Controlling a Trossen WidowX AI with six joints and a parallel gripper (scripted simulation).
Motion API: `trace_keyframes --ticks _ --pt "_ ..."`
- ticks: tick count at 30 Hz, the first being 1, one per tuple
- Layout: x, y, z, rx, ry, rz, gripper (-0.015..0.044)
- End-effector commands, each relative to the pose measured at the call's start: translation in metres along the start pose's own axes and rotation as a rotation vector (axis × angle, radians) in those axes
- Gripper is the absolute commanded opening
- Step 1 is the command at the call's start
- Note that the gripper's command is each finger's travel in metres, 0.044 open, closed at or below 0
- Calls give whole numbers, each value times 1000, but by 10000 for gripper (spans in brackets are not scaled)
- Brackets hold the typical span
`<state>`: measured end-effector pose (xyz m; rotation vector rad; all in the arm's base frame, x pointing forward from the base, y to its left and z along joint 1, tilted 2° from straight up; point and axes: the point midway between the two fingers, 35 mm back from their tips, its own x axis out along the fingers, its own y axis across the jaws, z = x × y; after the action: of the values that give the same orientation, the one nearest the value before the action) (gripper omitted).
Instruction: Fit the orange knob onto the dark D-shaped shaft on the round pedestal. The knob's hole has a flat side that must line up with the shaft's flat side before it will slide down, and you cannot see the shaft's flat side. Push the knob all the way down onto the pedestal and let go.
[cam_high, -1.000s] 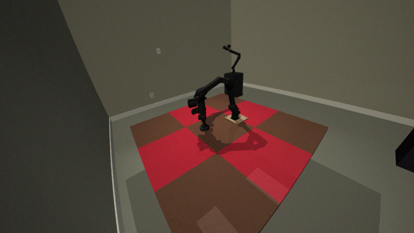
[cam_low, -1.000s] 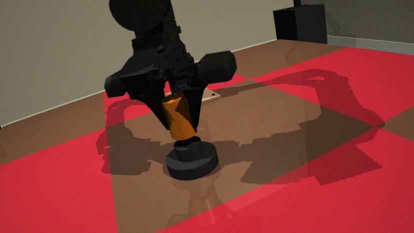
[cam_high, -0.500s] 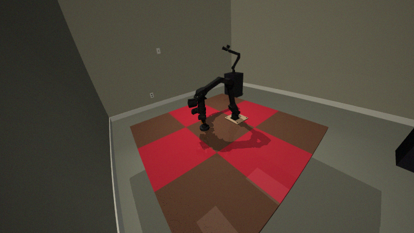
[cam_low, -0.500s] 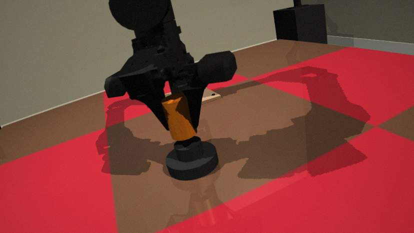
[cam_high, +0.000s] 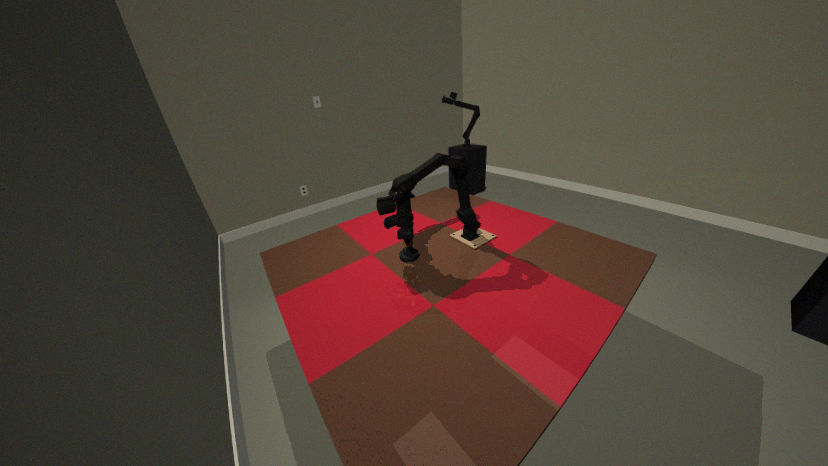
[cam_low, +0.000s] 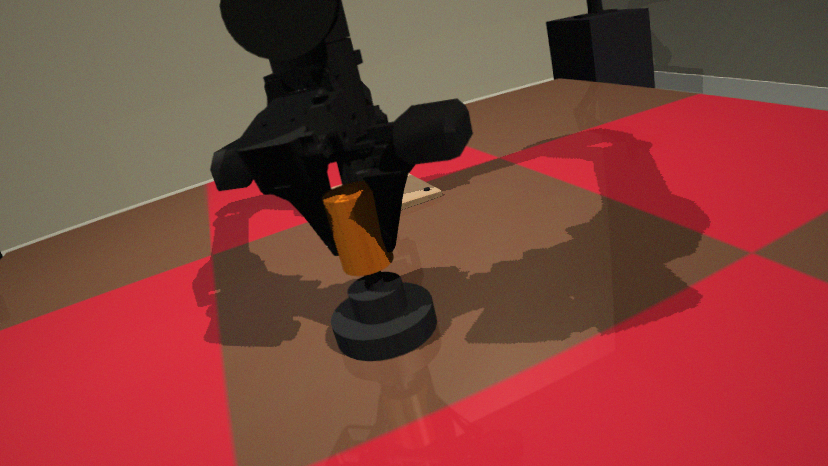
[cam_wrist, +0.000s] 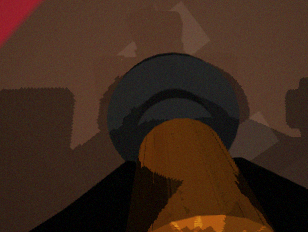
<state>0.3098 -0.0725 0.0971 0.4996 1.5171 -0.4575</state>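
Observation:
The orange knob (cam_low: 356, 246) (cam_wrist: 182, 142) is a tall cylinder, held roughly upright with a slight tilt in the exterior view. My gripper (cam_high: 407, 243) (cam_low: 363, 252) (cam_wrist: 183, 169) is shut on it, one finger on each side. The round dark pedestal (cam_high: 409, 255) (cam_low: 383, 345) (cam_wrist: 170, 71) has a wide base and a narrower raised step. The knob's lower end is just above that step, with a small gap showing in the exterior view. The shaft cannot be made out clearly in the shadow under the knob. Its flat side and the knob's hole are hidden.
The arm's pale base plate (cam_high: 489, 236) (cam_low: 421, 199) is behind the pedestal, on the red and brown checkered top (cam_high: 359, 312) (cam_low: 115, 370). A black box (cam_high: 468, 170) (cam_low: 622, 49) with another dark arm (cam_high: 472, 121) on it stands beyond the far edge.

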Motion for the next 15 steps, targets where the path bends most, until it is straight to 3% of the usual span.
trace_keyframes --ticks 1,5,15 --pt "-3 -1 -1 76 -5 0 0" --pt "-3 -1 -1 200 -5 0 0" --pt "1 1 4 200 -6 1 0"
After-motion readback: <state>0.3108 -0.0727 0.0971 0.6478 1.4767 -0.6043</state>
